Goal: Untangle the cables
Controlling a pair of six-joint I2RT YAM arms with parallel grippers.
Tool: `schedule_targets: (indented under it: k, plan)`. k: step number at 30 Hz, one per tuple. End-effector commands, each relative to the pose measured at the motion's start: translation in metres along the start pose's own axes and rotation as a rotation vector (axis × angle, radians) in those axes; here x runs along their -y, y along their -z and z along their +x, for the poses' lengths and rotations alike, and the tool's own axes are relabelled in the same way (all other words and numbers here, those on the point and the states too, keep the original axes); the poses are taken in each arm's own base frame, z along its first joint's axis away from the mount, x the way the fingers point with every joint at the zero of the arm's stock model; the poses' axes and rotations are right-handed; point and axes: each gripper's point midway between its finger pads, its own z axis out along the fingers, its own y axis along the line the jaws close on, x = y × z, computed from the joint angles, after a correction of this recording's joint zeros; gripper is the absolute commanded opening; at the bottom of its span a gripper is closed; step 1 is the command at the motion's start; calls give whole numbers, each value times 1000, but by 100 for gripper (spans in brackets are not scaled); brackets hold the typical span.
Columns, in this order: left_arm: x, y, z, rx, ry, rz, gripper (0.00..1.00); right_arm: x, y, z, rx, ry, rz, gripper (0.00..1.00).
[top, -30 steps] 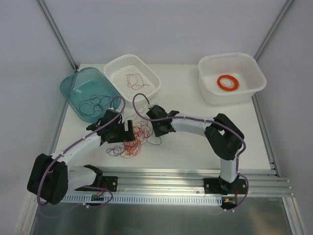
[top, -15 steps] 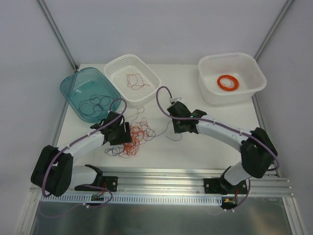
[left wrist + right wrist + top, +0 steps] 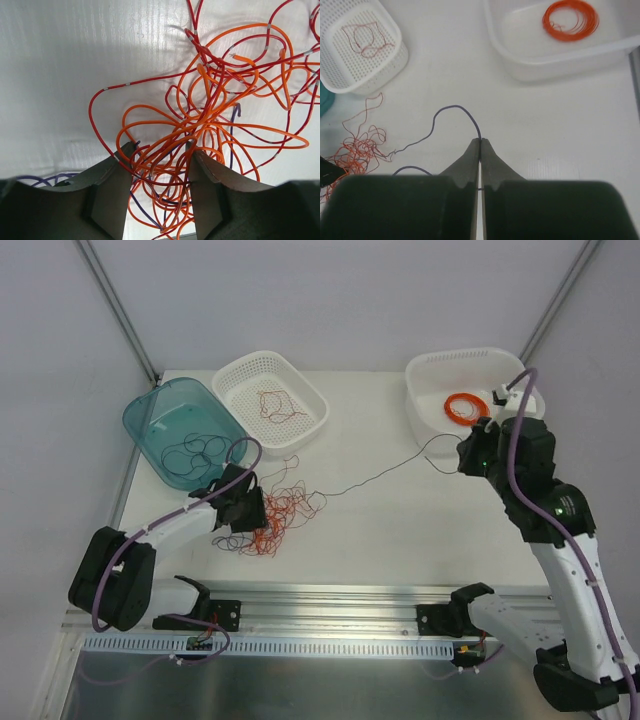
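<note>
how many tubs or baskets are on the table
3: a teal bin at far left, a white mesh basket beside it, a white tub at far right. None seem hidden.

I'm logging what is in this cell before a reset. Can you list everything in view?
tangled cables: one bunch, red, orange and dark, on the table, left of centre
dark cable: one, dark, pulled out from the bunch toward the right
teal bin: one, see-through teal, far left
bin cables: several, dark, inside the teal bin
white basket: one, white, perforated, far centre-left
basket cables: a few, red, inside the basket
white tub: one, white, far right
orange coil: one, bright orange, inside the tub
left arm: one, white and black, left jaws apart around the bunch
right arm: one, white and black, right jaws shut on the dark cable
</note>
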Motion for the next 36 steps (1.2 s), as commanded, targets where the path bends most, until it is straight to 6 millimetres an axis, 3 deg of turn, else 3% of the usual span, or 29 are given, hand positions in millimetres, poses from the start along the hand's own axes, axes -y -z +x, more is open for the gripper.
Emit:
schedule_targets:
  k: [1, 7, 9, 18, 23, 27, 32, 36]
  plan:
    - [-10, -5, 17, -70, 9, -55, 45, 12, 39, -26, 69, 66, -10, 1]
    - [-10, -8, 15, -73, 16, -64, 42, 35, 89, -70, 218, 68, 55, 1]
    - [-18, -9, 9, -49, 12, -108, 42, 39, 99, -79, 249, 62, 74, 1]
    - [-17, -7, -16, -27, 42, -118, 41, 37, 148, -116, 405, 36, 47, 1]
    - [-4, -3, -22, -26, 37, -66, 45, 20, 140, -106, 358, 74, -44, 1]
    - [20, 18, -33, 34, -6, 40, 60, 0, 124, -87, 287, 89, -157, 1]
    - [66, 72, -58, 192, -150, 241, 79, -28, 104, -61, 203, 91, -318, 1]
    - [96, 113, -70, 310, -281, 401, 83, -67, 101, -42, 137, 86, -554, 1]
